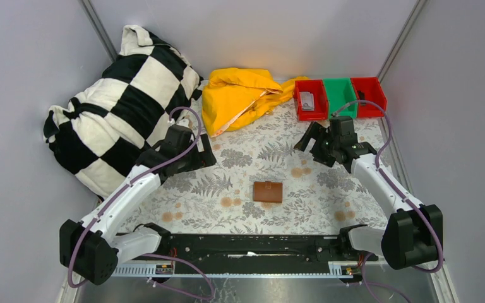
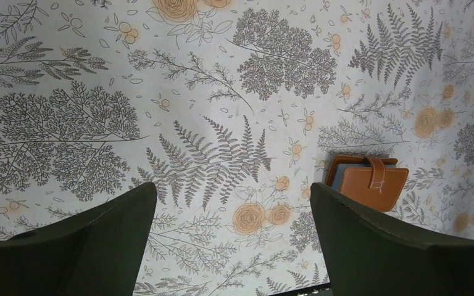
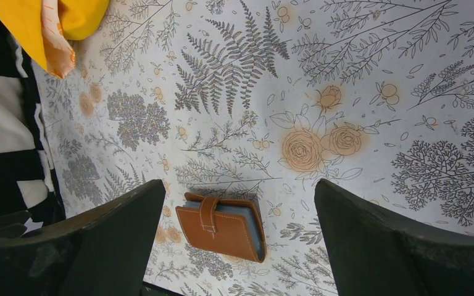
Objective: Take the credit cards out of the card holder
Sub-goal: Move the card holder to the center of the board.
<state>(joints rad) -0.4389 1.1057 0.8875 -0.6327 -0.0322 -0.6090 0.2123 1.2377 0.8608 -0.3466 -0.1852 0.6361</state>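
The card holder (image 1: 268, 191), a small brown wallet, lies closed on the floral cloth in the middle, its strap fastened over the front. Grey-blue inner pockets show at its edges (image 3: 222, 226) (image 2: 368, 180). The credit cards are hidden inside it. My left gripper (image 1: 197, 148) hovers open to the left of and beyond the card holder, with only cloth between its fingers (image 2: 233, 203). My right gripper (image 1: 311, 137) hovers open to the right of and beyond it, and in the right wrist view the card holder lies below and between the fingers (image 3: 239, 197).
A black and white checked pillow (image 1: 117, 110) fills the back left. A yellow cloth (image 1: 243, 95) is bunched at the back middle. Two red bins (image 1: 311, 98) (image 1: 369, 96) flank a green bin (image 1: 340, 96) at the back right. Grey walls close in on both sides.
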